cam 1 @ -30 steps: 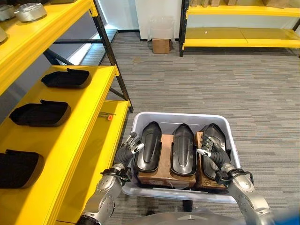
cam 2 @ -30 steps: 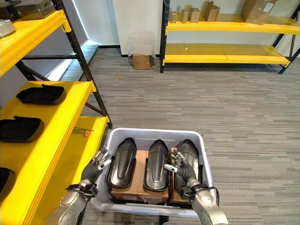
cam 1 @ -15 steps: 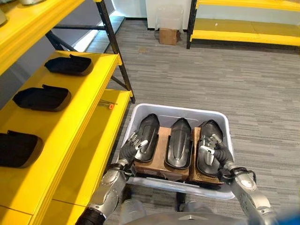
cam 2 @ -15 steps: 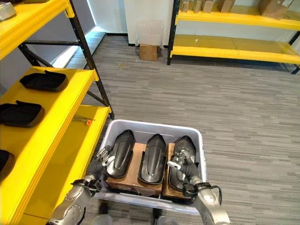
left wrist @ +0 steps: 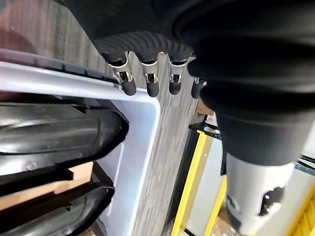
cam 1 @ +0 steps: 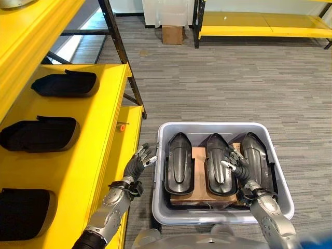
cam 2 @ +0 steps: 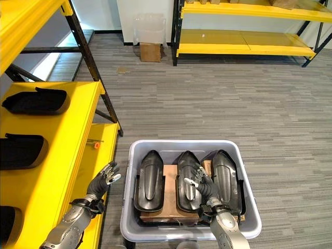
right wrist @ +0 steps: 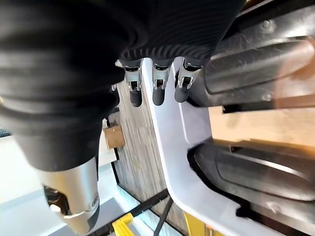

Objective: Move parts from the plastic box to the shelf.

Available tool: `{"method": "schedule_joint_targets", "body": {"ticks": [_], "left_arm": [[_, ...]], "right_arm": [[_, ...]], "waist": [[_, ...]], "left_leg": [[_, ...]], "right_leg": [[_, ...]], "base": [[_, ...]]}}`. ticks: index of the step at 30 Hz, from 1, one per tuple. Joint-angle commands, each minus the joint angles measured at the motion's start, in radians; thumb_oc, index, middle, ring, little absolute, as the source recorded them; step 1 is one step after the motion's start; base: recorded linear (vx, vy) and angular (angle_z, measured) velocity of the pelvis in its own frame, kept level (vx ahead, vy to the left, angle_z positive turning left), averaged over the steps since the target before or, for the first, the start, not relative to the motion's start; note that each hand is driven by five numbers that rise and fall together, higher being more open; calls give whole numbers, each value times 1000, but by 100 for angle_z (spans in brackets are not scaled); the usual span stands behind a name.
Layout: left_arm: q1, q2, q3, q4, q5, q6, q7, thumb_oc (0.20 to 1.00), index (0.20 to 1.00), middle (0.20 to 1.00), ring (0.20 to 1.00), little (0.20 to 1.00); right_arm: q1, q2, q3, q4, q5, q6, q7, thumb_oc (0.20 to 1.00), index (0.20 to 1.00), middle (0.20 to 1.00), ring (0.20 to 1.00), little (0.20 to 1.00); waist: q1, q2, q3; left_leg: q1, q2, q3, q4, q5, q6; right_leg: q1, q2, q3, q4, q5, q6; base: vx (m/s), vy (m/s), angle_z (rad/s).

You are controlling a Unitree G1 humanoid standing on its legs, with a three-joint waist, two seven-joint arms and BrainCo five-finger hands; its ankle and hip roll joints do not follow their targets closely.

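Right robot hand [cam 1: 234, 163] relaxed above the middle part [cam 1: 220, 171] in the plastic box [cam 1: 161, 171]; left robot hand [cam 1: 139, 161] released beside it

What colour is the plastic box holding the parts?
Light grey plastic box, clearest in the right eye view.

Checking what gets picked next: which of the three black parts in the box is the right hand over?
The middle part: the right hand is over it, fingers relaxed. The left part and right part lie to either side in the plastic box.
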Motion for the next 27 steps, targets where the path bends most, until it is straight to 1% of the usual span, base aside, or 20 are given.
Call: {"method": "schedule_joint_targets", "body": {"ticks": [1, 2, 5, 6, 9, 10, 12, 13, 16, 17, 19, 23, 24, 27], "left_arm": [[-7, -30, 33, -48, 27, -65, -24, 1000, 1000, 1000, 1000, 1000], [-16, -31, 39, -54, 22, -70, -23, 1000, 1000, 1000, 1000, 1000], [-35, -29, 40, -66, 23, -81, -20, 1000, 1000, 1000, 1000, 1000], [-55, -28, 43, -72, 19, -90, -15, 1000, 1000, 1000, 1000, 1000], [-83, -30, 41, -80, 14, -102, -10, 1000, 1000, 1000, 1000, 1000], [-133, -25, 36, -97, 18, -121, 8, 1000, 1000, 1000, 1000, 1000], [-161, -31, 33, -97, 20, -136, 20, 1000, 1000, 1000, 1000, 1000], [-190, -38, 24, -97, 20, -151, 32, 1000, 1000, 1000, 1000, 1000], [-206, -41, 15, -91, 20, -160, 38, 1000, 1000, 1000, 1000, 1000], [-233, -48, 0, -79, 21, -170, 48, 1000, 1000, 1000, 1000, 1000], [-256, -57, -16, -72, 22, -177, 58, 1000, 1000, 1000, 1000, 1000], [-271, -68, -24, -66, 21, -186, 74, 1000, 1000, 1000, 1000, 1000], [-284, -76, -27, -61, 20, -191, 84, 1000, 1000, 1000, 1000, 1000], [-294, -79, -30, -61, 29, -194, 93, 1000, 1000, 1000, 1000, 1000]], "right_arm": [[-35, -50, -58, -21, -1, -72, -25, 1000, 1000, 1000, 1000, 1000], [-39, -51, -85, -17, -43, -86, -56, 1000, 1000, 1000, 1000, 1000], [-56, -54, -112, 0, -85, -102, -87, 1000, 1000, 1000, 1000, 1000], [-81, -62, -133, 9, -125, -115, -125, 1000, 1000, 1000, 1000, 1000], [-104, -71, -153, 6, -161, -126, -152, 1000, 1000, 1000, 1000, 1000], [-156, -93, -185, 13, -218, -141, -216, 1000, 1000, 1000, 1000, 1000], [-190, -100, -200, 20, -245, -152, -252, 1000, 1000, 1000, 1000, 1000], [-229, -106, -204, 35, -266, -162, -289, 1000, 1000, 1000, 1000, 1000], [-257, -108, -197, 51, -270, -168, -312, 1000, 1000, 1000, 1000, 1000], [-301, -115, -190, 60, -314, -172, -359, 1000, 1000, 1000, 1000, 1000], [-338, -124, -197, 72, -365, -172, -411, 1000, 1000, 1000, 1000, 1000], [-354, -123, -200, 82, -380, -178, -450, 1000, 1000, 1000, 1000, 1000], [-351, -120, -210, 78, -379, -184, -465, 1000, 1000, 1000, 1000, 1000], [-333, -124, -230, 71, -413, -182, -495, 1000, 1000, 1000, 1000, 1000]], "waist": [[-8, 12, -48], [-14, 14, -43], [-20, 19, -34], [-25, 26, -19], [-31, 36, -3], [-41, 49, 41], [-46, 58, 63], [-49, 68, 87], [-50, 74, 99], [-53, 86, 114], [-56, 98, 132], [-60, 105, 147], [-67, 109, 161], [-75, 113, 176]], "left_leg": [[-62, 93, -19, 187, -98, -9], [-70, 96, -17, 193, -100, -11], [-87, 96, -19, 203, -101, -15], [-110, 98, -20, 216, -100, -20], [-142, 101, -21, 232, -99, -24], [-194, 101, -25, 247, -92, -29], [-230, 102, -28, 259, -87, -32], [-259, 100, -26, 264, -81, -35], [-274, 100, -24, 266, -76, -37], [-305, 103, -15, 275, -71, -42], [-328, 100, -8, 281, -68, -43], [-346, 95, 3, 286, -67, -43], [-354, 93, 7, 286, -66, -44], [-366, 89, 8, 294, -69, -44]], "right_leg": [[-40, -15, 20, 103, -49, 24], [-47, -17, 21, 101, -48, 23], [-60, -20, 21, 101, -46, 23], [-79, -21, 24, 103, -45, 21], [-110, -22, 28, 112, -43, 19], [-168, -22, 37, 131, -37, 17], [-211, -21, 46, 148, -33, 16], [-249, -19, 53, 160, -28, 15], [-270, -18, 57, 167, -27, 13], [-312, -15, 74, 179, -23, 12], [-343, -16, 87, 184, -18, 15], [-375, -13, 100, 194, -12, 16], [-388, -14, 105, 197, -10, 17], [-404, -12, 112, 208, -11, 17]], "base": [[32, -8, -13], [37, -12, -11], [-22, -8, -6], [-99, -8, 0], [-131, -13, 0], [-227, -17, 8], [-225, -18, 1], [-125, -15, -5], [-112, -12, -10], [-97, -17, -6], [-103, -13, -13], [-51, -3, -12], [-20, -21, -6], [-7, -6, -1]]}}
